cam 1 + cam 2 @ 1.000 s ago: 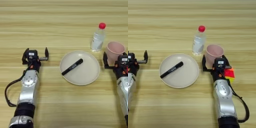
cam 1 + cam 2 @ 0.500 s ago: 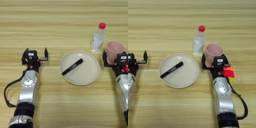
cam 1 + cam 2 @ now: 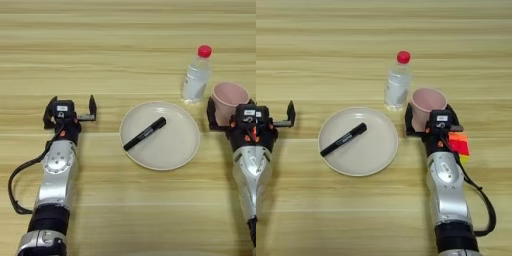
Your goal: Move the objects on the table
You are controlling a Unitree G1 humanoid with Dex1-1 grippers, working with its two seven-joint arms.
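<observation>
Wooden tabletop [image 3: 125, 45]: carries everything
Pen [image 3: 144, 134]: lying on plate [image 3: 175, 150]
Cup [image 3: 427, 106]: beside bottle [image 3: 396, 81]
Cube [image 3: 459, 144]: right of right arm
Right end effector [image 3: 428, 120]: fingers spread either side of cup
Left end effector [image 3: 70, 107]: spread, empty

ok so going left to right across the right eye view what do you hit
left gripper → plate with the marker pen on it → water bottle → pink cup, with the right gripper around it → puzzle cube
</observation>
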